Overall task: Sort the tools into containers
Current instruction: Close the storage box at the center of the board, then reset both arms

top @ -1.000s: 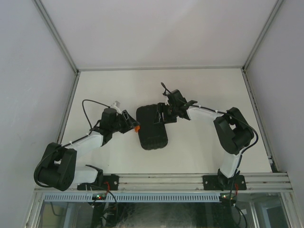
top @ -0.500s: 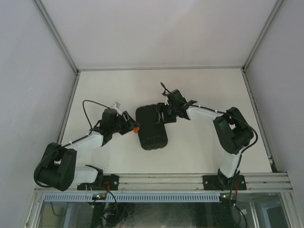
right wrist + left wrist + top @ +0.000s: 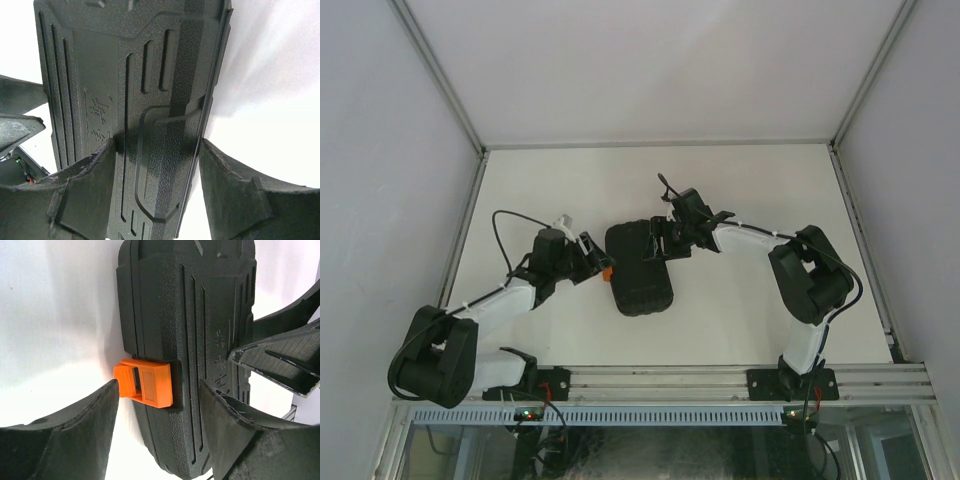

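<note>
The left gripper (image 3: 159,387) has its 2 fingers spread, with the orange latch (image 3: 145,384) between them. It should squeeze the latch gently while the right gripper (image 3: 157,150), closed on the case, steadies the far edge. The black case (image 3: 640,268) lies shut mid-table, bumpy, with long grooves

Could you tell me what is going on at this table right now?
Both arms are at a closed black tool case on the table. The left gripper is open, its fingers either side of the case's orange latch. The right gripper is closed on the case, gripping the opposite edge. No loose tools are in view.
</note>
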